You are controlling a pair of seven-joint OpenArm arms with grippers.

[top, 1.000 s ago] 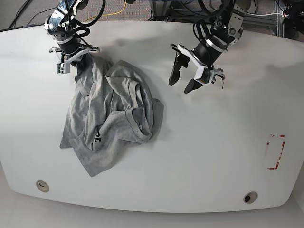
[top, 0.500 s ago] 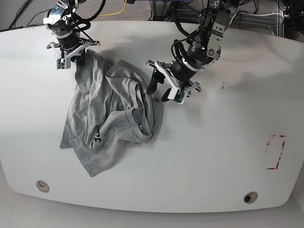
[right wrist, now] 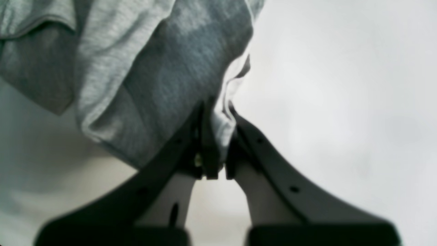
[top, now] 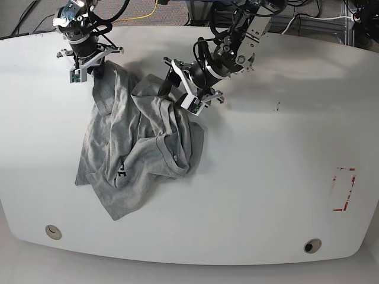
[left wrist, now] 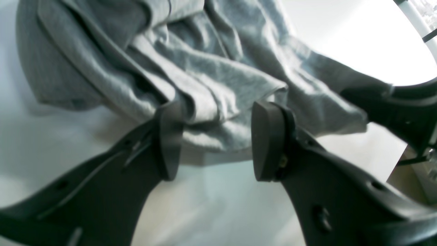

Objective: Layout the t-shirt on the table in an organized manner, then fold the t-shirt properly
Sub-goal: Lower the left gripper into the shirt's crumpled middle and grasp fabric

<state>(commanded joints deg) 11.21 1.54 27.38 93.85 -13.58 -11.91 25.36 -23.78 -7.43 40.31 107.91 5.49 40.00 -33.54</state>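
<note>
T-shirt, light heather-grey short-sleeved cotton with black block lettering (top: 121, 142), lies bunched and creased on the large glossy white tabletop with curved edges (top: 249, 195), at 9 o'clock of the base view's centre. Its folds overlap, and part of the black block lettering (top: 121, 171) shows at about 7 o'clock on the cloth. The black right gripper (right wrist: 219, 140) is at the shirt's 11 o'clock end; its fingers are closed on a gathered pinch of grey fabric, which runs up from the tips towards 12 o'clock in the right wrist view. The black left gripper (left wrist: 218, 140) is at about 1 o'clock of the shirt's middle, fingers spread wide, with nothing held between them. In the left wrist view, folds lie beyond the fingertips from 10 to 2 o'clock; contact with the cloth cannot be told. A blurred dark shape (left wrist: 403, 109) enters that view at about 3 o'clock, probably part of the other gripper. Tabletop features, from the base view's centre: one round grommet hole (top: 53, 232) at 8 o'clock, another round grommet hole (top: 312, 246) between 4 and 5, and a red dashed rectangle mark (top: 352, 192) between 3 and 4.
</note>
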